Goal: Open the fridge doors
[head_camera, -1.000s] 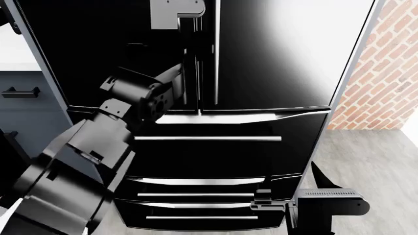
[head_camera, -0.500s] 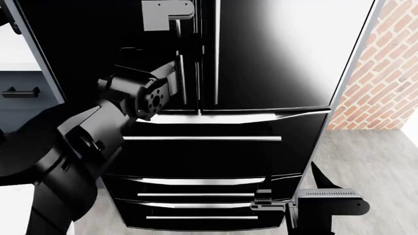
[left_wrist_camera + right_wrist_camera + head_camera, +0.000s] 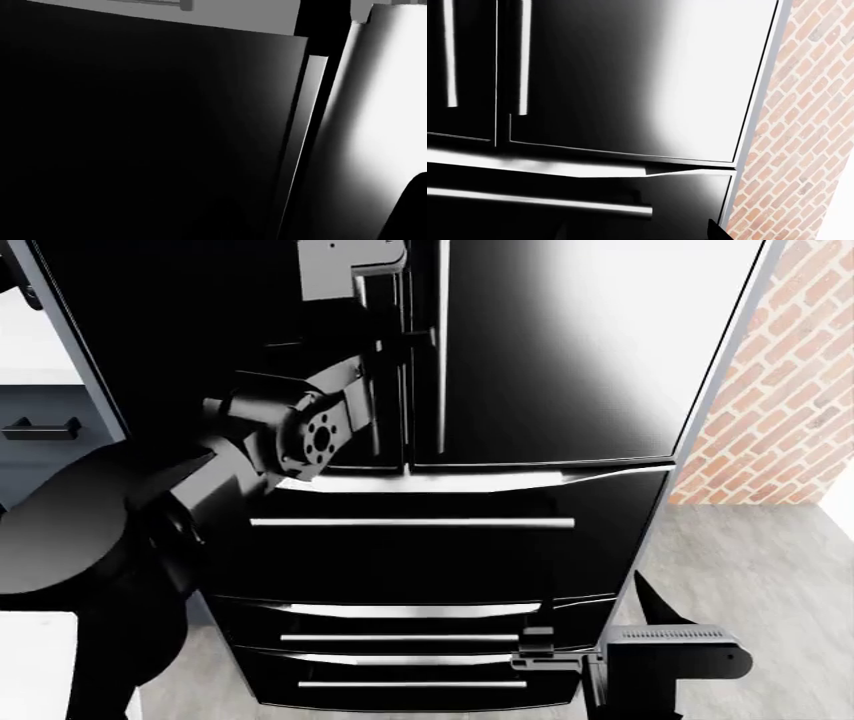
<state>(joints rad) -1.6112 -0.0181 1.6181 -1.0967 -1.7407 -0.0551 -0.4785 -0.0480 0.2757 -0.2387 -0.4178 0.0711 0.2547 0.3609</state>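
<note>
In the head view the fridge doors (image 3: pixel 534 350) fill the upper centre, side by side, with their handles (image 3: pixel 441 350) flanking the middle seam. The drawers (image 3: pixel 427 540) stack below them. A cabinet (image 3: pixel 54 480) stands at the left edge, a brick wall (image 3: pixel 787 390) at the right. The left arm (image 3: pixel 267 440) reaches in front of the left door, and the right arm (image 3: pixel 667 655) sits at lower right, before the bottom drawer.
</note>
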